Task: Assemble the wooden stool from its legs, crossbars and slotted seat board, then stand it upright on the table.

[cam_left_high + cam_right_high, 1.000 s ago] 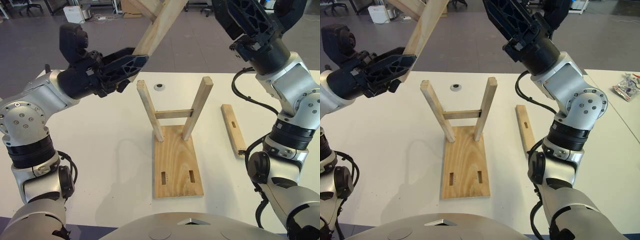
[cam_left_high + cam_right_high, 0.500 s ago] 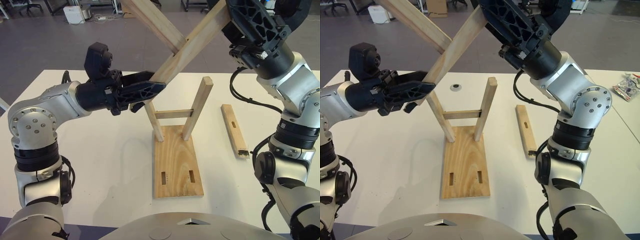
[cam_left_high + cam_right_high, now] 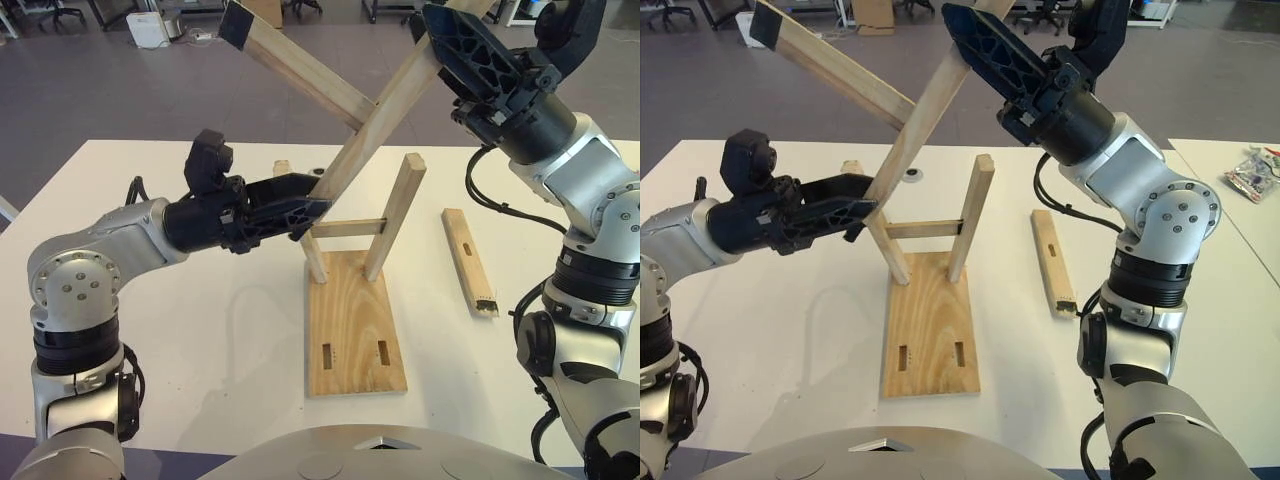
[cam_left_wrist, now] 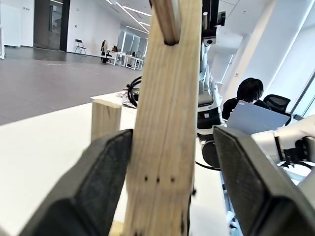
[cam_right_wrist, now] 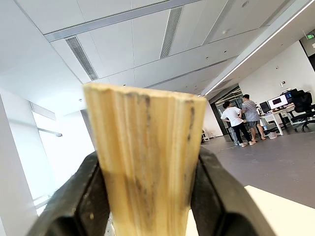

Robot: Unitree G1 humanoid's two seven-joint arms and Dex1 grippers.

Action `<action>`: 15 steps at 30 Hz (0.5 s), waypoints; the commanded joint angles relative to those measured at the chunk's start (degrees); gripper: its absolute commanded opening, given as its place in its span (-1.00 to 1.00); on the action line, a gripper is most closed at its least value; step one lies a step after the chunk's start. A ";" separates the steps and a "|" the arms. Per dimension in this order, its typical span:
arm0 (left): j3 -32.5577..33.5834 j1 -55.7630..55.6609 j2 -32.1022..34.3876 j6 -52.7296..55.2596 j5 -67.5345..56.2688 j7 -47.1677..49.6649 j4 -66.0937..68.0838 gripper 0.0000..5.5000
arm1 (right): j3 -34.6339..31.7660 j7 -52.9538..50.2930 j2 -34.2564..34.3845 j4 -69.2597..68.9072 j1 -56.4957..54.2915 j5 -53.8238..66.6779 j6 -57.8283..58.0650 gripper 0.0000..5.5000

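The slotted seat board (image 3: 355,330) lies flat on the white table (image 3: 200,330). Two legs (image 3: 395,215) joined by a crossbar (image 3: 347,228) stand in its far end, and two slots (image 3: 328,351) near its front edge are open. A second leg (image 3: 375,125) slants through the air above it. My left gripper (image 3: 312,205) is opening around its lower end, seen close in the left wrist view (image 4: 167,162). My right gripper (image 3: 445,50) is shut on its upper end (image 5: 147,162). Another wooden piece with a black tip (image 3: 290,65) is joined to this leg and points up to the left.
A loose wooden bar (image 3: 468,260) with a slot lies on the table right of the seat board. A small round disc (image 3: 912,175) sits at the table's far side. A packet (image 3: 1250,172) lies on a neighbouring table at far right.
My left gripper has swung right and down with the leg's lower end, to beside the standing legs. The right gripper has lowered slightly, and the black-tipped piece has come into view.
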 commanded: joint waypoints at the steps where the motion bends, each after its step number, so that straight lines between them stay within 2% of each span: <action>1: 2.60 17.92 6.22 3.95 -1.53 -3.09 -7.34 0.07 | -1.76 2.31 -6.02 -2.76 1.88 -0.79 2.04 -0.26; 4: 7.05 30.72 7.34 1.03 5.10 -6.30 -3.25 0.07 | -0.93 10.28 -11.68 -9.96 8.62 -5.06 4.14 -0.26; 7: 8.04 37.69 7.07 -2.41 10.90 -9.69 1.26 0.07 | -0.18 16.61 -15.73 -15.12 14.37 -7.99 5.29 -0.26; 12: 6.77 42.79 4.27 -7.89 17.55 -12.26 5.90 0.07 | 0.82 30.67 -18.92 -23.17 22.44 -16.61 -0.17 -0.26; 15: 5.91 42.71 4.00 -8.99 19.46 -13.27 7.77 0.07 | 3.14 35.20 -18.82 -24.34 25.93 -22.61 -3.63 -0.26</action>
